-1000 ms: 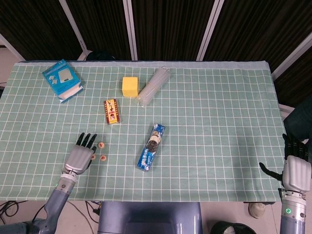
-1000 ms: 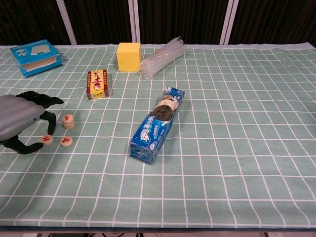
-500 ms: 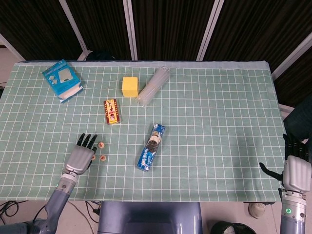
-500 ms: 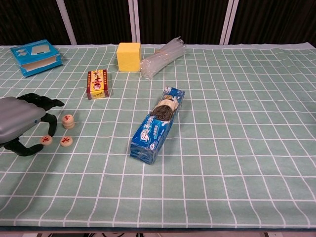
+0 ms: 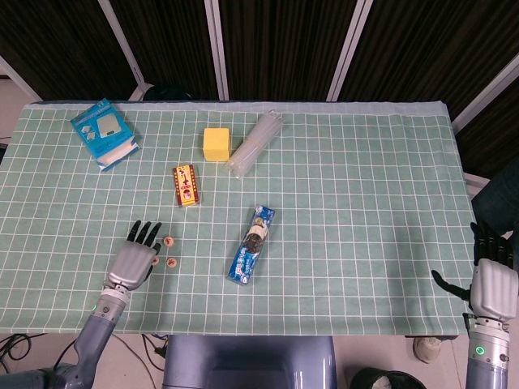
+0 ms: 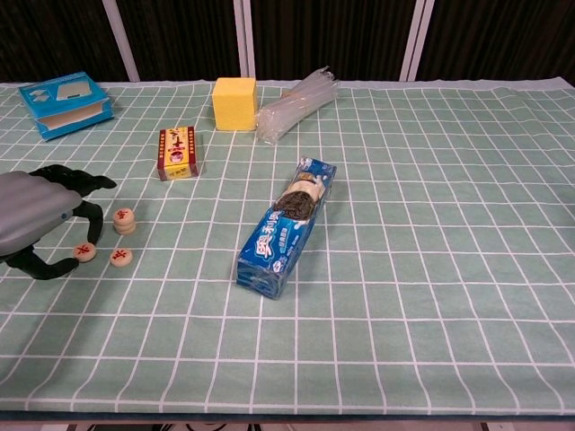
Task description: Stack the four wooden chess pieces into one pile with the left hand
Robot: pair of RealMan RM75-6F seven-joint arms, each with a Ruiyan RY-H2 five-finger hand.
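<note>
The left hand [image 6: 36,220] sits low at the desk's [image 6: 431,269] near left, curled fingers [image 6: 90,214] pinching one chess piece [image 6: 84,251]. Just right lies a single piece [image 6: 121,257], and beyond it a small stack [image 6: 125,221]. The right hand [image 5: 493,285] hangs off the near right edge, fingers spread, holding nothing.

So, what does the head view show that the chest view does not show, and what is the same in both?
Only the head view shows the right hand, open beyond the table's right edge, and the left forearm. Only the chest view shows that two round wooden chess pieces form a small stack, with two more lying single, one between the left hand's fingertips. Both show the left hand, the yellow cube, the blue biscuit pack and the green checked tablecloth.
</note>
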